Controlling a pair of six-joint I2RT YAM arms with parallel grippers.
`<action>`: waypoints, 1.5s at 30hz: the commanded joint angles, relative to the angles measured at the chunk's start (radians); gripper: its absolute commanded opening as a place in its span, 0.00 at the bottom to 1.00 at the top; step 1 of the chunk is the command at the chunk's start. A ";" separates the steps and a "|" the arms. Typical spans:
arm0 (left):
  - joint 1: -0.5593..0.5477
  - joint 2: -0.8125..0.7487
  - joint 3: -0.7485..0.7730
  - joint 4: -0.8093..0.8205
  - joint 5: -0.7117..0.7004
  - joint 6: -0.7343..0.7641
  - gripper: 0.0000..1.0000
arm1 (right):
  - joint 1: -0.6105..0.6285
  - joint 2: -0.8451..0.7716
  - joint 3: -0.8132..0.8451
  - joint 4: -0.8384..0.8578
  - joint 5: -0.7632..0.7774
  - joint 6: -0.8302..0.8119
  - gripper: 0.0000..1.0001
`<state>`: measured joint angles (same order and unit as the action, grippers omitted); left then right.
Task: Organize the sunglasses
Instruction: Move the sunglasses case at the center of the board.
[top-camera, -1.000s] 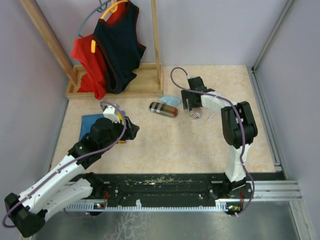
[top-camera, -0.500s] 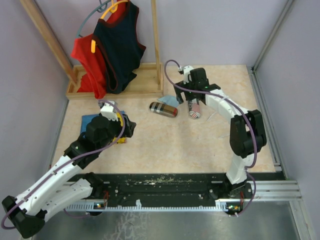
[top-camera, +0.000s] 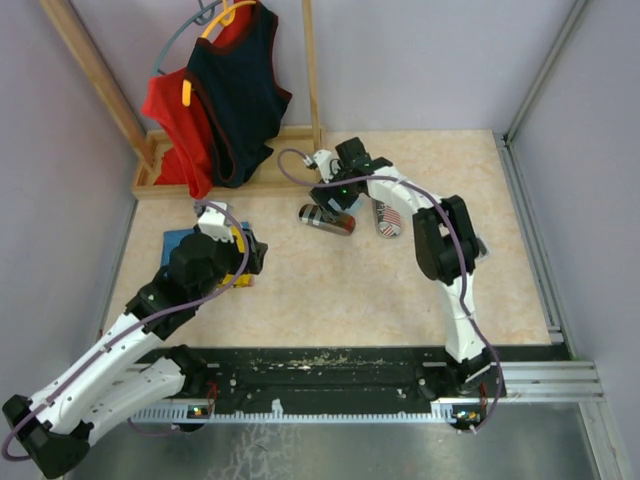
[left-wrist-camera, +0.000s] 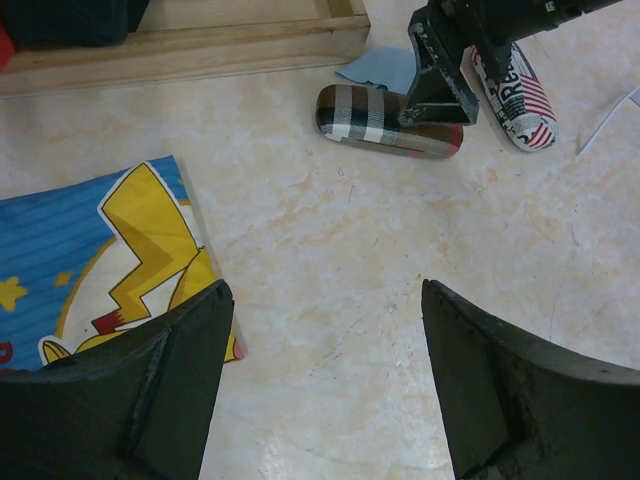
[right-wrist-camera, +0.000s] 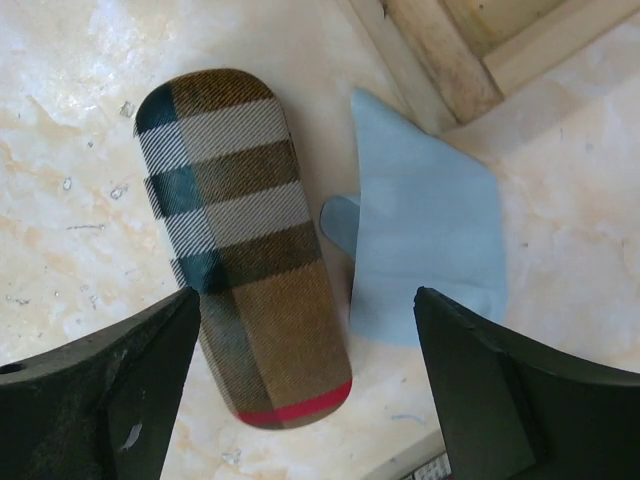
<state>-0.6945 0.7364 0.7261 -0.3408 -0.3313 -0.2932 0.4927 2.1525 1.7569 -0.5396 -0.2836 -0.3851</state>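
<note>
The sunglasses show partly, just right of my right arm. My right gripper (right-wrist-camera: 305, 300) is open and hovers low over the plaid case (right-wrist-camera: 245, 250), its fingers straddling the case's red-striped end and the light-blue cloth (right-wrist-camera: 430, 240) beside it. From above, the right gripper (top-camera: 335, 195) covers part of the plaid case (top-camera: 322, 222); the flag-print case (top-camera: 387, 218) lies just to its right. My left gripper (left-wrist-camera: 322, 300) is open over bare table with nothing between its fingers. Its left finger overlaps the edge of a blue cartoon-print cloth (left-wrist-camera: 100, 250).
A wooden rack base (top-camera: 250, 165) with red and navy tops (top-camera: 230, 90) hanging above stands at the back left. A thin white strip (left-wrist-camera: 605, 125) lies right of the flag-print case (left-wrist-camera: 515, 90); I cannot tell what it is. Walls close in both sides.
My right arm has swung left from the flag-print case to above the plaid case. My left gripper has drawn slightly left and up, staying open.
</note>
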 joint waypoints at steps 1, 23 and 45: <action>0.003 -0.019 0.019 -0.004 -0.017 0.013 0.82 | -0.003 0.071 0.177 -0.130 -0.103 -0.094 0.86; 0.055 -0.046 0.011 -0.003 -0.020 0.005 0.82 | 0.081 0.106 0.120 -0.136 -0.087 -0.137 0.72; 0.087 -0.200 -0.022 0.004 -0.133 -0.051 0.81 | 0.317 -0.242 -0.355 -0.015 0.050 -0.110 0.70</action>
<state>-0.6125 0.5316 0.7174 -0.3374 -0.4450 -0.3202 0.7418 2.0308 1.4826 -0.6083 -0.2718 -0.5301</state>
